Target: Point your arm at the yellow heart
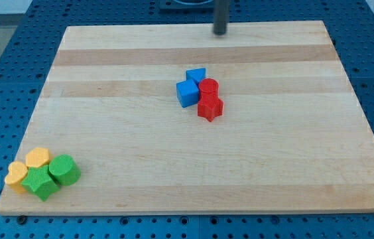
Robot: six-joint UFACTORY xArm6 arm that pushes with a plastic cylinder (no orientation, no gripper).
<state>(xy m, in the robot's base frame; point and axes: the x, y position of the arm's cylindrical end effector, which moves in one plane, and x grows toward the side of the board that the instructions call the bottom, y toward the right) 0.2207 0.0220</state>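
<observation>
Two yellow blocks lie at the board's bottom left corner. The one at the far left [16,175] looks like the yellow heart; the other yellow block [38,158] sits just up and right of it, its shape unclear. My tip [221,32] is at the view's top centre, near the board's top edge. It is far up and to the right of the yellow blocks and touches no block.
Two green blocks [40,184] [64,170] press against the yellow ones on their right. Near the centre is a cluster: two blue blocks [187,93] [196,74], a red cylinder [208,86] and a red star-like block [210,107]. The wooden board [273,153] lies on a blue perforated table.
</observation>
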